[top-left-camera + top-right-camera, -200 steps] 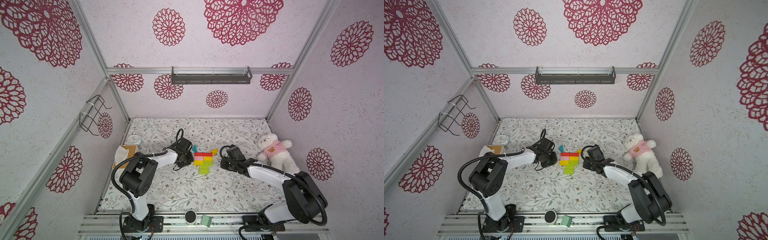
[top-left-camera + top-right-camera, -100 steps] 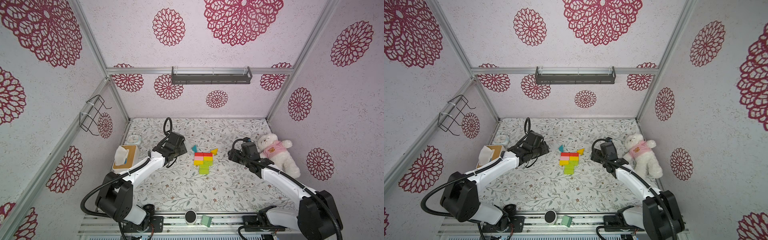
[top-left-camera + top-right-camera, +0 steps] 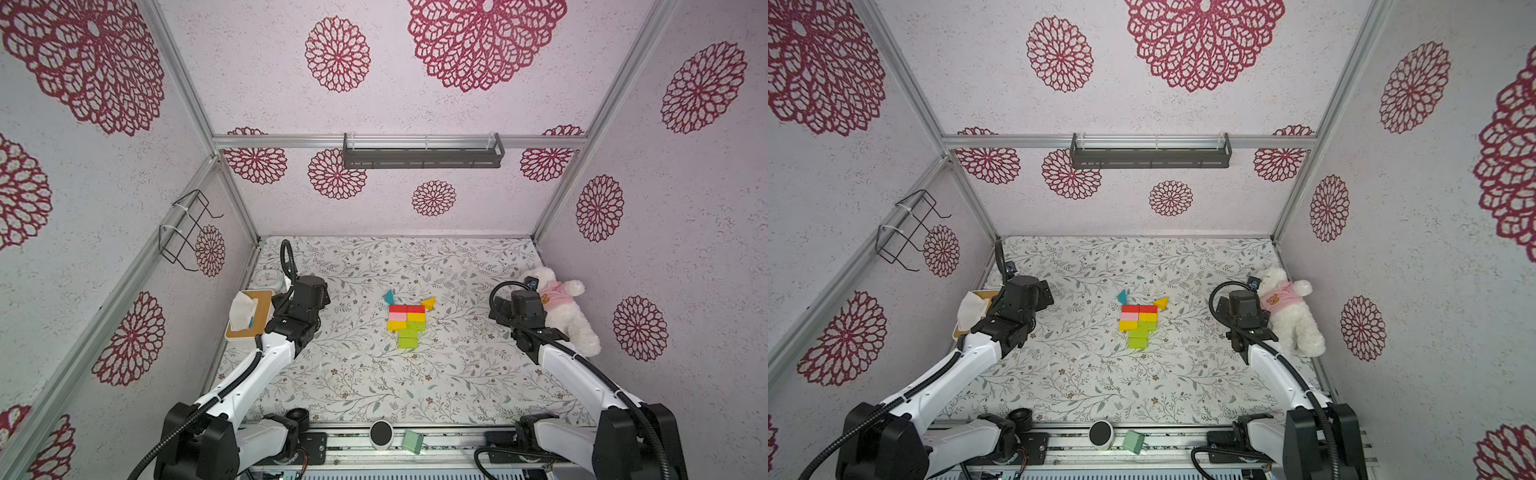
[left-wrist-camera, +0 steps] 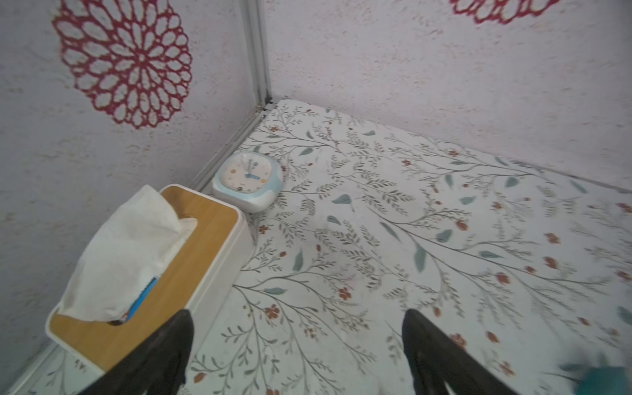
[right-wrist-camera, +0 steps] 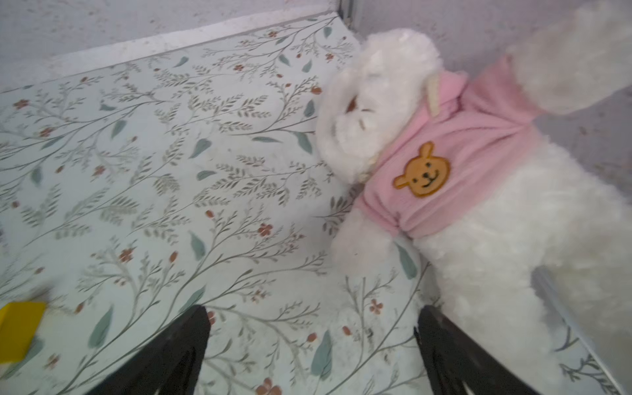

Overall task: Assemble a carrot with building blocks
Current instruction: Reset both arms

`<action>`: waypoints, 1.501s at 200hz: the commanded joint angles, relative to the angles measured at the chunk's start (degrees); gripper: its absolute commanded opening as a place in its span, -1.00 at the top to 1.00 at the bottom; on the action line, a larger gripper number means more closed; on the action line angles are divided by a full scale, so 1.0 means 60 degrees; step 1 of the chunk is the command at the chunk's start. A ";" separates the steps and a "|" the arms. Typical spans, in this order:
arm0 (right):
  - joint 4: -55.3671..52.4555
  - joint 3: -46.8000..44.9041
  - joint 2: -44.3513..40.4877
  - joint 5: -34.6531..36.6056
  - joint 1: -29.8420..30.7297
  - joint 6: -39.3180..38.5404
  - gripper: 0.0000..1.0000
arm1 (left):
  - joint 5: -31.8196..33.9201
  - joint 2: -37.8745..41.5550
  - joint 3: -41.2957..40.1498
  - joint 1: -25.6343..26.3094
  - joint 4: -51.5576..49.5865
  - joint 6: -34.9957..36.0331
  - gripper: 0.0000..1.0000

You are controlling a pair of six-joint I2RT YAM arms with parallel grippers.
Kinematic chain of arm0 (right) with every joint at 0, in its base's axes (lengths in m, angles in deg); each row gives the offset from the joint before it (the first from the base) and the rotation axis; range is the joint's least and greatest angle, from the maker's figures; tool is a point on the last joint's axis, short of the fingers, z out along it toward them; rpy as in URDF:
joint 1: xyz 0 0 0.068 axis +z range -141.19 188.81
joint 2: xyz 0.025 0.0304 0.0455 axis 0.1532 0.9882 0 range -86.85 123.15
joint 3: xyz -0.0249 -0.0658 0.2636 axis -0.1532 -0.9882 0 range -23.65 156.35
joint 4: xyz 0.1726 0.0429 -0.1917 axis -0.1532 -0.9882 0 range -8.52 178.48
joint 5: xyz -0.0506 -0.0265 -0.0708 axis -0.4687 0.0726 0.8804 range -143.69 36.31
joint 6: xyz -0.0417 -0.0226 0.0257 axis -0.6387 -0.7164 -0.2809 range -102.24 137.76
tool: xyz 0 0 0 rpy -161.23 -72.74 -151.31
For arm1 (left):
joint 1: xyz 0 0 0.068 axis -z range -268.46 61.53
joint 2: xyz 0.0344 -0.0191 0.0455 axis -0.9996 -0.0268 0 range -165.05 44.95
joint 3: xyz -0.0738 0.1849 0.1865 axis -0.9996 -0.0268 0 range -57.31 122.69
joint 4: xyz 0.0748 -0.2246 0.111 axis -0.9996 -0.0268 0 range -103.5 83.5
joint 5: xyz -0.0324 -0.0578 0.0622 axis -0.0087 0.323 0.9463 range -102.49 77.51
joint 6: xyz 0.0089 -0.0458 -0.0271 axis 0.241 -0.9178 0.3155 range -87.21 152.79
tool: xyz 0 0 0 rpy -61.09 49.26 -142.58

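Red, pink, yellow and lime bricks lie flat as a carrot (image 3: 407,326) on the flowered cloth (image 3: 357,386). It is about midway between the two grippers and well apart from each. Its red row is the wide far end, and the lime bricks narrow toward the robot's base. A teal triangle (image 3: 389,297) sits at the red row's corner on the left gripper's side, and a yellow triangle (image 3: 429,302) at the corner on the right gripper's side.

The left gripper (image 4: 295,318) hangs over bare cloth, its fingers spread wide with nothing between them. A tissue box (image 4: 191,246) stands just beside it on the side away from the carrot, and a small clock (image 4: 248,181) lies beyond the box.

The right gripper (image 5: 313,311) is likewise spread wide and empty over bare cloth. A white plush bear (image 5: 444,171) in a pink shirt lies just beside it, also on the side away from the carrot.
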 commanded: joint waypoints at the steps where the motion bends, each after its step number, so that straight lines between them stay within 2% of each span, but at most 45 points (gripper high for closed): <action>1: 0.2079 -0.0347 0.0361 0.0890 -0.0305 -0.1029 -0.97 | 0.0703 -0.0288 -0.0831 -0.0259 0.2493 0.1447 -0.95; 8: 0.2792 -0.0610 0.0485 0.1055 -0.0305 -0.1373 -0.96 | 0.0797 -0.0367 -0.1092 -0.0338 0.3204 0.1745 -0.95; 19: 0.3992 -0.1107 0.0624 0.1188 -0.0319 -0.1774 -0.97 | 0.0444 -0.0321 -0.0970 -0.0576 0.2918 0.1724 -0.95; 44: 0.6269 -0.2048 0.0974 0.1330 -0.0334 -0.2624 -0.98 | 0.0197 -0.0421 -0.1814 -0.1065 0.5108 0.2898 -0.95; 74: 0.8480 -0.2717 0.1820 0.0690 -0.0363 -0.2863 -0.98 | -0.1014 -0.1271 -0.2601 -0.2274 0.7189 0.2741 -0.95; 89: 0.8025 -0.2408 0.2013 0.0241 -0.0377 -0.3041 -0.97 | -0.1244 -0.1834 -0.3106 -0.2508 0.8870 0.3050 -0.95; 109: 0.7773 -0.2264 0.2096 -0.0201 -0.0431 -0.3145 -0.97 | -0.2634 -0.2499 -0.3432 -0.3114 0.9826 0.2724 -0.95; 128: 0.7834 -0.2381 0.1968 -0.0816 -0.0692 -0.3115 -0.97 | -0.2867 -0.3354 -0.3671 -0.3338 1.1338 0.2703 -0.95; 151: 0.8363 -0.2863 0.1579 -0.1061 -0.1186 -0.2821 -0.97 | -0.3772 -0.3045 -0.2986 -0.3688 0.9314 0.2419 -0.95; 201: 0.8856 -0.3365 0.1165 -0.1896 -0.1420 -0.2847 -0.96 | -0.3847 -0.3134 -0.2909 -0.3648 0.9312 0.2530 -0.95; 215: 0.9331 -0.3688 0.1063 -0.2289 -0.1418 -0.2262 -0.98 | -0.3825 -0.3118 -0.2893 -0.3630 0.9245 0.2521 -0.95; 220: 1.0361 -0.4008 0.1223 -0.2580 -0.1418 -0.2010 -0.98 | -0.3819 -0.3118 -0.2900 -0.3632 0.9239 0.2521 -0.95; 227: 1.1740 -0.4398 0.1641 -0.2868 -0.1284 -0.2322 -0.98 | -0.3821 -0.3111 -0.2899 -0.3628 0.9256 0.2523 -0.95; 240: 1.2183 -0.4315 0.2469 -0.2085 -0.1074 -0.2207 -0.98 | -0.3802 -0.3103 -0.2893 -0.3618 0.9253 0.2536 -0.95; 254: 1.3493 -0.4222 0.3649 -0.2331 -0.1059 -0.2348 -0.98 | -0.3787 -0.3106 -0.2893 -0.3601 0.9261 0.2536 -0.95; 266: 1.1240 -0.3513 0.3118 -0.2388 -0.1066 -0.2353 -0.98 | -0.3782 -0.3109 -0.2893 -0.3599 0.9258 0.2551 -0.95; 274: 1.1466 -0.3281 0.3524 -0.2488 -0.1046 -0.2408 -0.98 | -0.3762 -0.3126 -0.2887 -0.3589 0.9244 0.2558 -0.95; 282: 1.0456 -0.3022 0.3275 -0.2555 -0.0945 -0.2590 -0.98 | -0.3754 -0.3125 -0.2898 -0.3588 0.9287 0.2580 -0.95; 290: 1.1109 -0.3115 0.3496 -0.2517 -0.0885 -0.2646 -0.98 | -0.3758 -0.3107 -0.2898 -0.3588 0.9240 0.2565 -0.95; 300: 1.0593 -0.3044 0.3353 -0.2479 -0.0876 -0.2645 -0.98 | -0.3743 -0.3124 -0.2901 -0.3588 0.9277 0.2580 -0.95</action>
